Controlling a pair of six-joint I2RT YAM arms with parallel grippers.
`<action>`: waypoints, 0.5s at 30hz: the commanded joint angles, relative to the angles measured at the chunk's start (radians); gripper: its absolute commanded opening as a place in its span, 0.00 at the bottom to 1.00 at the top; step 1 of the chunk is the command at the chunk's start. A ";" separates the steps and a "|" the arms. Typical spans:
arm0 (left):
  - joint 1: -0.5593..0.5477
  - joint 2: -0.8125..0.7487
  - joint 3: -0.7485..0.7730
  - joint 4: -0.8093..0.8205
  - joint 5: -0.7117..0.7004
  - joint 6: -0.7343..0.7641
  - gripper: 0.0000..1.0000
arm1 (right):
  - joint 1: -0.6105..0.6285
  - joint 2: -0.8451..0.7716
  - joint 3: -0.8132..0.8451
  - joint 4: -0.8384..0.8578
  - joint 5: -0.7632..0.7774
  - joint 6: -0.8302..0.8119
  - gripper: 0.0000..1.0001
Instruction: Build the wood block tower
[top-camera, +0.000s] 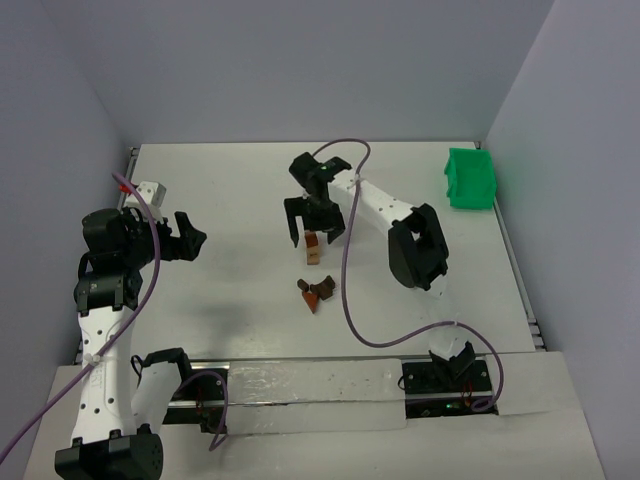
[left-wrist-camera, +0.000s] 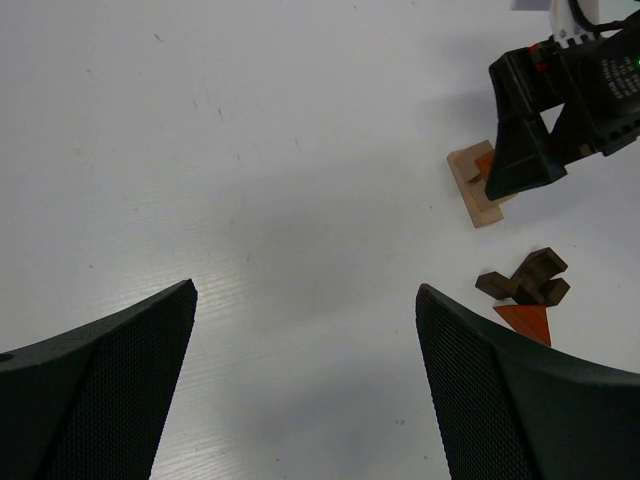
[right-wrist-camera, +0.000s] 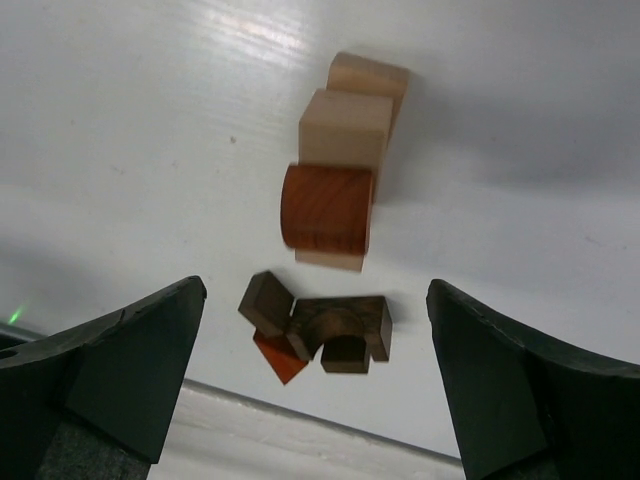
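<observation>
The wood block tower (top-camera: 313, 248) stands mid-table, a short stack of light tan blocks topped by a reddish-brown rounded block (right-wrist-camera: 327, 208). My right gripper (top-camera: 313, 228) hovers just above it, open, with nothing between its fingers (right-wrist-camera: 120, 360). Nearer the arms lie loose wood blocks (top-camera: 316, 292): a dark brown arch (right-wrist-camera: 345, 330), a dark brown cube (right-wrist-camera: 265, 303) and an orange-red wedge (right-wrist-camera: 280, 362). My left gripper (top-camera: 187, 238) is open and empty over bare table, well left of the blocks. In the left wrist view the tower (left-wrist-camera: 472, 188) shows partly behind the right gripper's finger (left-wrist-camera: 520, 150).
A green bin (top-camera: 470, 180) stands at the back right corner. The right arm's purple cable (top-camera: 345, 280) loops down past the loose blocks. Walls close the table on the left, back and right.
</observation>
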 joint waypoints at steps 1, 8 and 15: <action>0.006 -0.008 0.005 0.039 0.021 0.006 0.96 | 0.005 -0.175 -0.032 0.026 -0.022 -0.049 1.00; 0.007 -0.030 0.006 0.032 0.048 0.020 0.96 | 0.023 -0.369 -0.197 0.014 -0.212 -0.369 0.96; 0.007 -0.047 0.003 0.022 0.106 0.043 0.95 | 0.017 -0.567 -0.407 0.073 -0.184 -0.692 0.70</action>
